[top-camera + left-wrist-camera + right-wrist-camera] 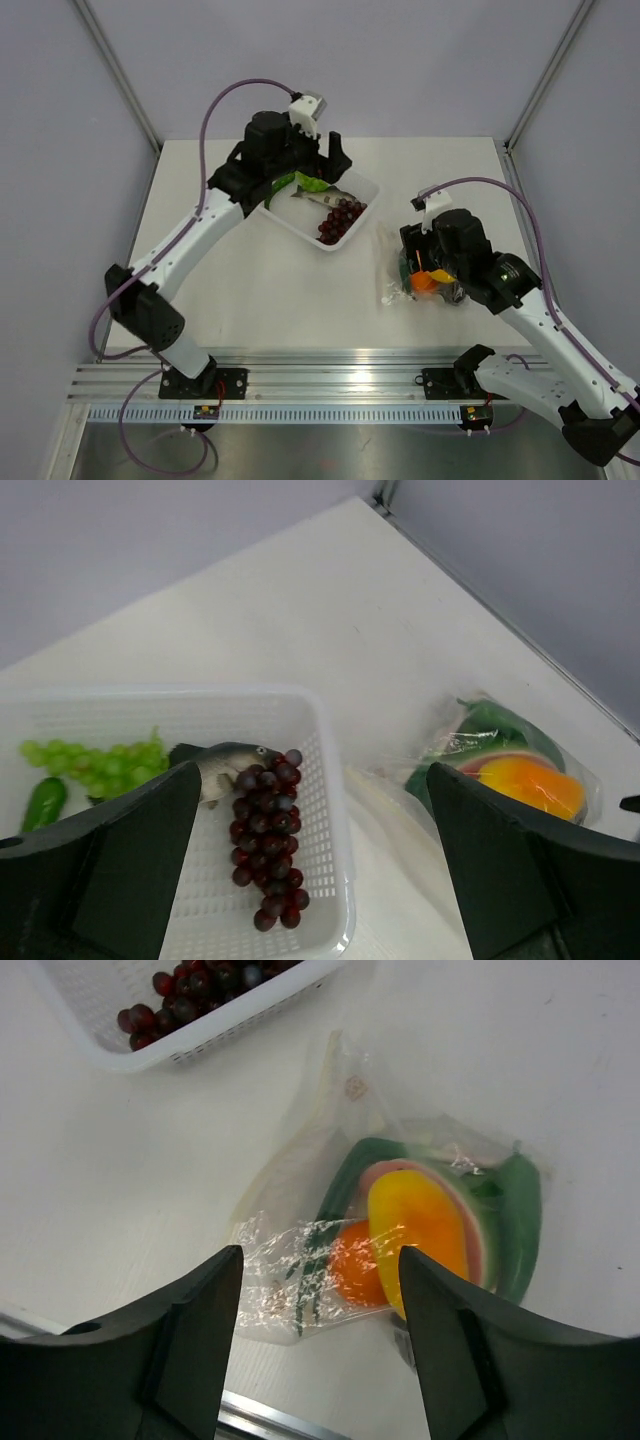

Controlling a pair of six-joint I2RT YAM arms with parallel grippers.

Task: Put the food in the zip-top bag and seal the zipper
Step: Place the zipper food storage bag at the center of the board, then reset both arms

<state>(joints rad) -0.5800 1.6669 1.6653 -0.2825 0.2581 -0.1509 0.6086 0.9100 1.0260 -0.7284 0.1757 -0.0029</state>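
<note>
The clear zip-top bag lies on the table to the right of the tray and also shows in the top view. Inside it are a yellow piece, an orange piece, a watermelon slice and a green onion. I cannot make out its zipper. My right gripper hovers open well above the bag. My left gripper is open and empty over the tray's right end. Dark grapes lie below it.
The white mesh tray at the back centre also holds a toy fish, light green grapes and a small green vegetable. An aluminium rail runs along the near edge. Grey walls enclose the table.
</note>
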